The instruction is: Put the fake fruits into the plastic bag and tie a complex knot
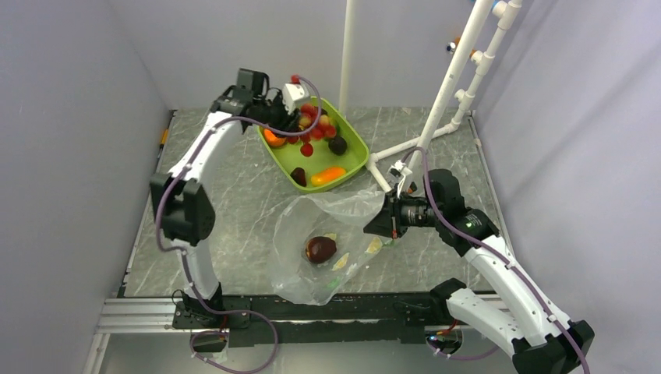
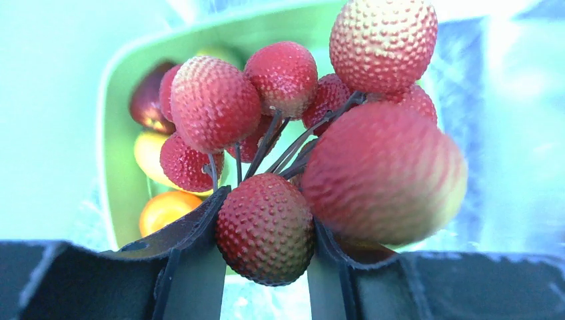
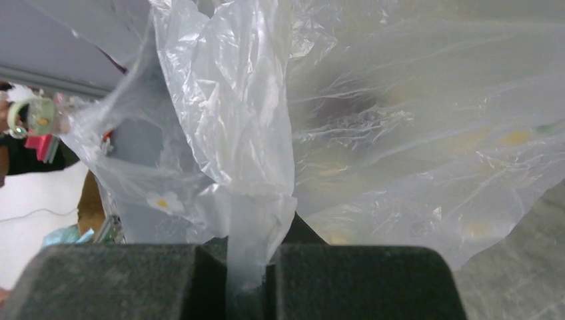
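Filling step. My left tool (image 2: 266,237) is pinching the berry cluster (image 2: 213,100), with the green tray (image 2: 113,173) lying beyond its tips. My right tool (image 3: 253,270) is clamping the plastic bag (image 3: 226,113) by its rim, directly ahead. Next, probably: carrying the berries over that mouth.

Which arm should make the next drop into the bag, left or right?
Left. The left gripper is shut on the red berry cluster over the lime green tray, so it only needs to carry it to the plastic bag. The right gripper is pinching the bag's rim, likely holding the mouth up.
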Motion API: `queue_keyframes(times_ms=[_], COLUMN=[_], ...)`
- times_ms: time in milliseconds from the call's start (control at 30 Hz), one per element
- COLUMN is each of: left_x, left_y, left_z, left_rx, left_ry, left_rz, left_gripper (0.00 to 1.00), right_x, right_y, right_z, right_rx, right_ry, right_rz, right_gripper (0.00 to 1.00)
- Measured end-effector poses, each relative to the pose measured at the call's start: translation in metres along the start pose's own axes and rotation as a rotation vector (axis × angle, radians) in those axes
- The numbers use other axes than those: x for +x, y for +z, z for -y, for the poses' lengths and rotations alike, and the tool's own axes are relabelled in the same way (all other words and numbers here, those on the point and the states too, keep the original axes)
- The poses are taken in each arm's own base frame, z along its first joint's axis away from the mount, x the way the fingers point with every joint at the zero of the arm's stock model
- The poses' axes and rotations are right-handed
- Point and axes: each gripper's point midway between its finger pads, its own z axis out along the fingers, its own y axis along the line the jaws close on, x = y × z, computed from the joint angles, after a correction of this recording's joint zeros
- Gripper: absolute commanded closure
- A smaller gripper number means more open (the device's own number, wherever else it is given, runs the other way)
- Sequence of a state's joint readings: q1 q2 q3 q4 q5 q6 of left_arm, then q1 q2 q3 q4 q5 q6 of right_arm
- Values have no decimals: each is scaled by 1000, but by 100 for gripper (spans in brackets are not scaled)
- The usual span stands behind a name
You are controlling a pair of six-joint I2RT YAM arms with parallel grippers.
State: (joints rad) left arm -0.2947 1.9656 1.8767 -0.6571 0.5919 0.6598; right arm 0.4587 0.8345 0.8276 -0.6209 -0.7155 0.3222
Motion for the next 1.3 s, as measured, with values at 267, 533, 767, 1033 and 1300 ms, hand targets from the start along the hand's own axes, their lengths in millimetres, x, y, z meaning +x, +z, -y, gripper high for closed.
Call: queue_keyframes(times_ms=[267, 533, 767, 1033, 1300], left_x=[-109, -147, -150, -80, -32], left_y=[-105, -174, -173, -111, -71], left_z=[59, 180, 275, 279, 233], left_rx=[89, 386, 712, 708, 359], left_ry=[43, -3, -123, -350, -321], left_rz=[313, 550, 574, 390, 258], left_gripper=[100, 100, 100, 100, 100], right_x=[-34, -49, -55, -54, -52], right_y=[8, 19, 20, 19, 19], right_z=[-10, -2, 0, 2, -5], right_rx=[-50, -35, -24, -6, -53], right_ry=[59, 183, 206, 198, 200], right_rz=[137, 180, 206, 209, 214], right_gripper=[100, 100, 100, 100, 100])
